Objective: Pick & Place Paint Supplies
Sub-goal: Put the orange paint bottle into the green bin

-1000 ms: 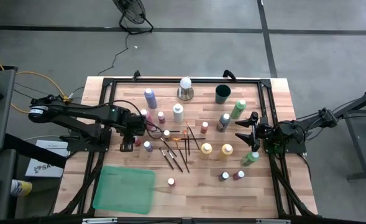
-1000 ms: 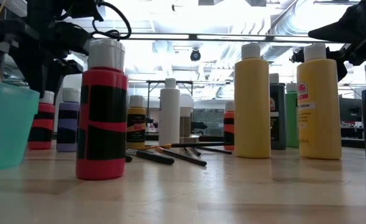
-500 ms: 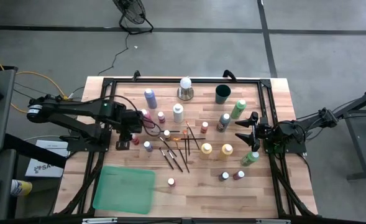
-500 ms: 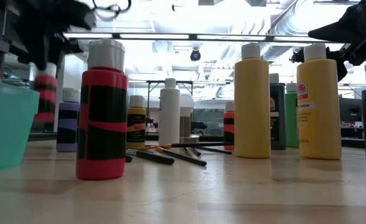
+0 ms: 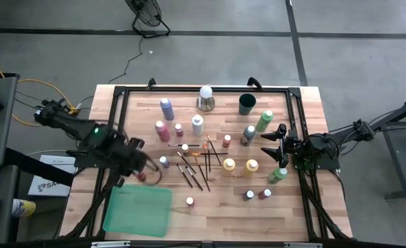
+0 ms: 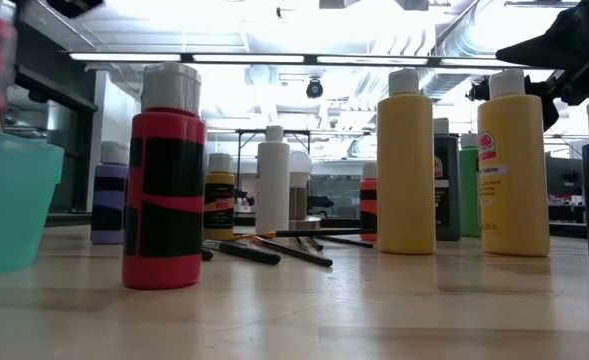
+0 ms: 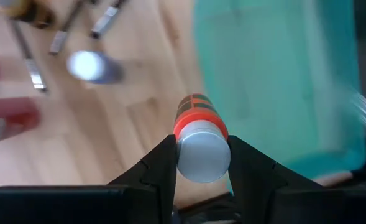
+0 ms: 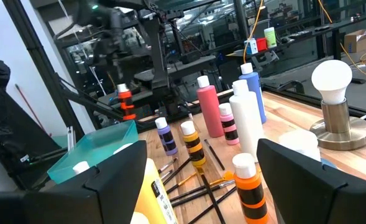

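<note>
Overhead camera looks straight down, low one level across the table (image 6: 374,310); wrist cameras sit close, sharing the teal bin (image 7: 282,81).

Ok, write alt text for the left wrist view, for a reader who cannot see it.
The left gripper holds a small red-and-black paint bottle by its pale cap, between its two dark fingers, above the wooden table at the edge of a teal bin. Blurred brushes and another small bottle lie on the table farther off.
</note>
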`<move>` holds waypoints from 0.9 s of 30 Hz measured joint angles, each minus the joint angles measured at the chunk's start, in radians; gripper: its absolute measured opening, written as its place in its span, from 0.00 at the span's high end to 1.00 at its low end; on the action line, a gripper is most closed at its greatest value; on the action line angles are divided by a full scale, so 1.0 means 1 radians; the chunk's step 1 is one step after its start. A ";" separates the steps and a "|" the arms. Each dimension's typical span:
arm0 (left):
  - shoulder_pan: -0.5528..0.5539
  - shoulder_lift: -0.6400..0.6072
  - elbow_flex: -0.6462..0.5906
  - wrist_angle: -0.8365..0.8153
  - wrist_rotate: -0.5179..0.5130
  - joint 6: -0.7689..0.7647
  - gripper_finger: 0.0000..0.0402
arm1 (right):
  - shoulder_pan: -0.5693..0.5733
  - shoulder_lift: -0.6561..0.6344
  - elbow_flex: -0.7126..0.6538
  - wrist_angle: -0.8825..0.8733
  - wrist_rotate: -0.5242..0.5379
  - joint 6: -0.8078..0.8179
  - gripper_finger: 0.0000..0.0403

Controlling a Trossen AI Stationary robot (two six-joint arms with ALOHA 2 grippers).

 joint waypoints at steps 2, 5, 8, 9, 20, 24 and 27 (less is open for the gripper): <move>-0.074 0.001 0.000 0.000 -0.001 -0.060 0.71 | 0.000 0.000 0.000 0.000 0.000 0.000 0.26; -0.169 0.004 -0.002 -0.002 -0.001 -0.119 0.71 | 0.000 0.000 0.000 0.000 0.000 0.000 0.26; -0.261 0.004 -0.018 0.005 -0.002 -0.219 0.71 | 0.000 0.000 0.000 0.000 0.000 0.000 0.26; -0.296 0.004 -0.021 0.010 -0.002 -0.264 0.71 | 0.000 0.000 0.000 0.000 0.000 0.000 0.26; -0.620 0.067 -0.025 0.017 -0.107 -0.658 0.71 | 0.000 0.000 0.000 0.000 0.000 0.000 0.26; -0.649 0.124 -0.026 0.019 -0.107 -0.744 0.71 | 0.000 0.000 0.000 0.000 0.000 0.000 0.26; -0.648 0.165 -0.027 0.033 -0.107 -0.809 0.71 | 0.000 0.000 0.000 0.000 0.000 0.000 0.26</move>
